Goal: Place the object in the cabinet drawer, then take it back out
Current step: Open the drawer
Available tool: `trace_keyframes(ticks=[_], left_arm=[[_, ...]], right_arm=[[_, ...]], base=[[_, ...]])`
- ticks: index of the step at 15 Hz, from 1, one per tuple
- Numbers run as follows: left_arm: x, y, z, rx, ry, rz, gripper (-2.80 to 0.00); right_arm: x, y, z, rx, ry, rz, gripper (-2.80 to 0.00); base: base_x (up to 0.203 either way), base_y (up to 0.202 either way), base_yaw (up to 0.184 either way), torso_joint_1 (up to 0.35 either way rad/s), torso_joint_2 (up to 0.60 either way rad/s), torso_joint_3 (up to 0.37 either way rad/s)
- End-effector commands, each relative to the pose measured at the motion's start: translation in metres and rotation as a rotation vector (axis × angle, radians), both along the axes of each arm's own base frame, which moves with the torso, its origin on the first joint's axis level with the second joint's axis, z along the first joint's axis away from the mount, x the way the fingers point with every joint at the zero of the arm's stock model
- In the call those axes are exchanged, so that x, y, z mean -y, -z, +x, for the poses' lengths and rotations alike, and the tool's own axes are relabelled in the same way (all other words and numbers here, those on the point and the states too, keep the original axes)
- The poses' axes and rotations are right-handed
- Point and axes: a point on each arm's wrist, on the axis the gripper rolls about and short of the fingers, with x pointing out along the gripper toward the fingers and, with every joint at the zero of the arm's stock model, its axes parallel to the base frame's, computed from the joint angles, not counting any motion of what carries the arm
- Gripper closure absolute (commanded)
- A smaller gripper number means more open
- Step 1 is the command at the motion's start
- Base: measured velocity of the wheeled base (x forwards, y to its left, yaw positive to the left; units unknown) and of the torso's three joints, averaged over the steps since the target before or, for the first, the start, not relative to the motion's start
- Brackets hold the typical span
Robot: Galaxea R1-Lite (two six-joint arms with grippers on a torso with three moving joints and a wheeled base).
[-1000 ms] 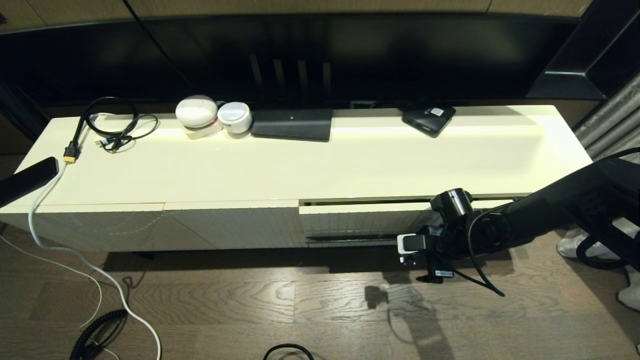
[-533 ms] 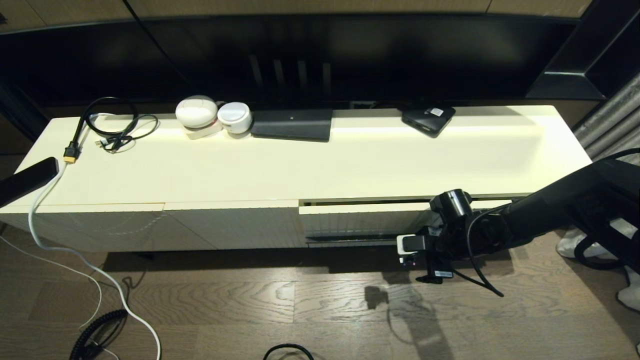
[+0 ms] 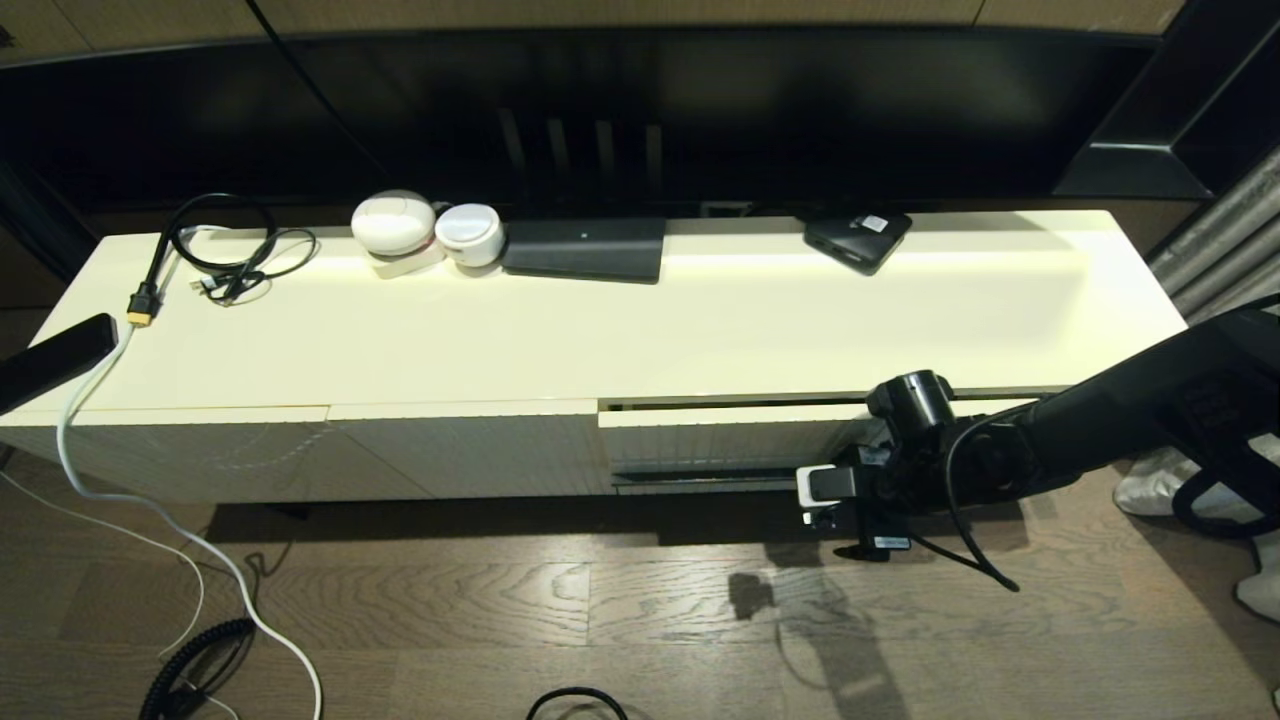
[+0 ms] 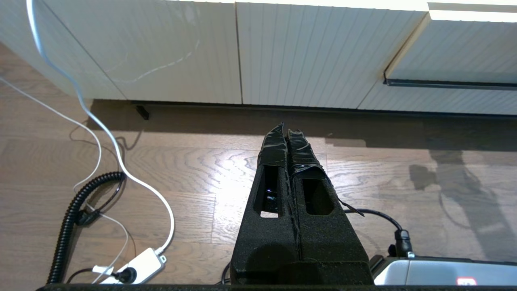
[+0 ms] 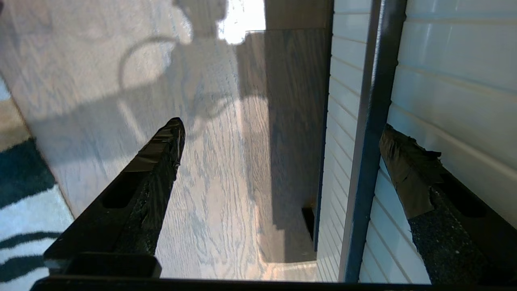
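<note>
The umbrella shows in no view. The cabinet drawer (image 3: 720, 440), cream with a ribbed front, stands pulled out a crack at the right of the cabinet. Its thin dark handle bar (image 3: 700, 477) runs along its lower edge. My right gripper (image 3: 858, 470) is at the drawer's right end, low in front of it. In the right wrist view it (image 5: 280, 125) is open and straddles the handle bar (image 5: 371, 121): one finger lies against the ribbed front (image 5: 444, 81), the other hangs over the floor. My left gripper (image 4: 284, 131) is shut and empty, parked at the far left (image 3: 60, 358).
On the cabinet top (image 3: 700, 330) lie a small flat black box with a white label (image 3: 858, 238), a dark slab (image 3: 585, 250), two white round devices (image 3: 425, 230) and coiled cables (image 3: 225, 250). White and black cables (image 3: 180, 540) trail over the wood floor at the left.
The right arm has shifted slightly to the right along the drawer front. The drawer and the left arm look unchanged.
</note>
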Motion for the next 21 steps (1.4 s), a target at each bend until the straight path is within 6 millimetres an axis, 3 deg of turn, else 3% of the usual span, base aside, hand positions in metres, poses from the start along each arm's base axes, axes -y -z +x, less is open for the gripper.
trace_keyframes(ticks=[1, 3, 13, 21], left_arm=[[0.0, 0.0, 0.0, 0.0, -0.001, -0.001, 0.0], [0.0, 0.0, 0.0, 0.0, -0.001, -0.001, 0.0], [0.0, 0.0, 0.0, 0.0, -0.001, -0.001, 0.0], [0.0, 0.0, 0.0, 0.0, -0.001, -0.001, 0.0]], right_arm=[[0.003, -0.013, -0.013, 0.014, -0.024, -0.015, -2.8], [0.005, -0.013, -0.018, 0.007, -0.049, -0.038, -2.8], [0.002, 0.016, 0.016, 0.059, -0.033, -0.041, -2.8], [0.005, 0.026, 0.009, 0.019, -0.03, -0.05, -2.8]], base=[[0.0, 0.0, 0.0, 0.0, 0.0, 0.0], [0.0, 0.0, 0.0, 0.0, 0.0, 0.0], [0.0, 0.0, 0.0, 0.0, 0.0, 0.0], [0.0, 0.0, 0.0, 0.0, 0.0, 0.0]])
